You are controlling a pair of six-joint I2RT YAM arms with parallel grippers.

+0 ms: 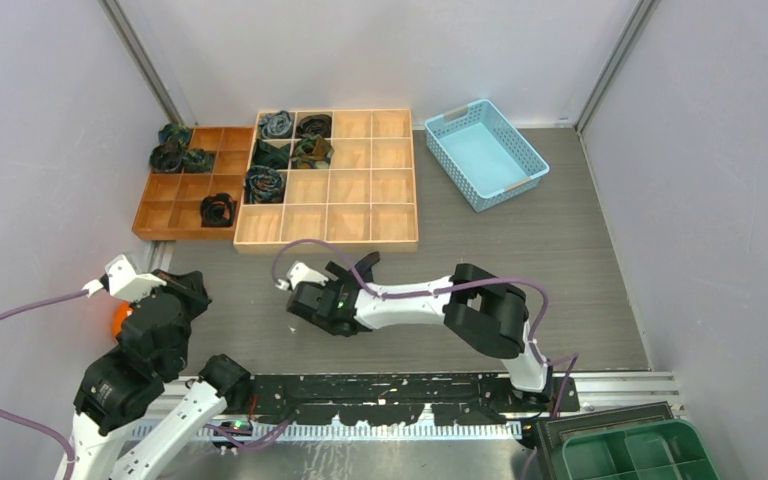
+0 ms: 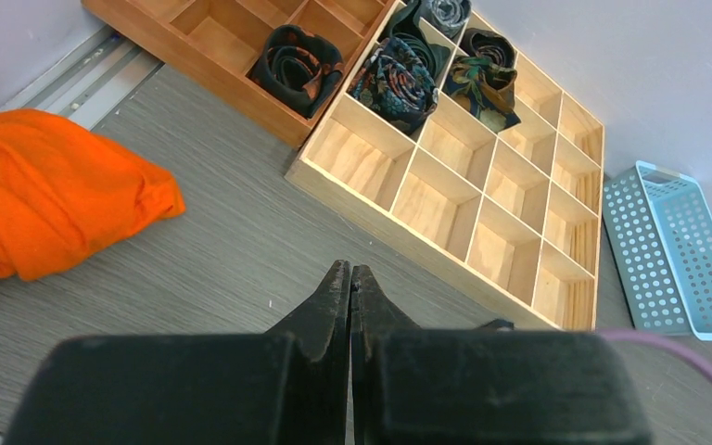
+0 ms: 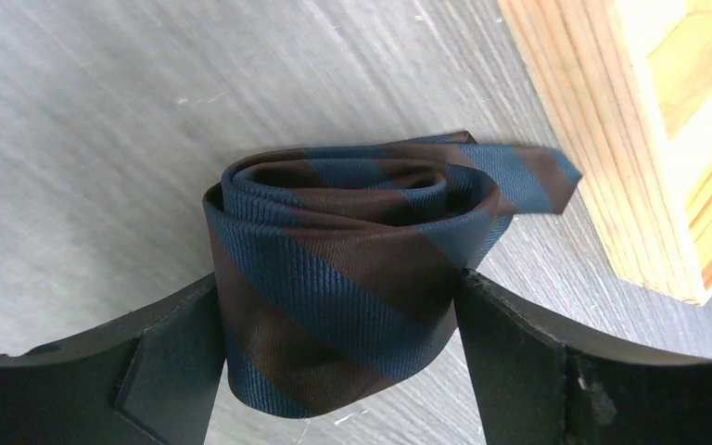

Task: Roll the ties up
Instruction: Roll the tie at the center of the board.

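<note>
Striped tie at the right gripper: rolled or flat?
Rolled. The striped tie sits coiled in layers between the right gripper's fingers, narrow tip poking out toward the wooden tray, on the table, not in a compartment.

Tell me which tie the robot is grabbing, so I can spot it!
Find the pale wooden tray. In front of it, on the grey table, the right claw is closing on a rolled tie. It's striped navy and brown; the other ties sit in trays.
</note>
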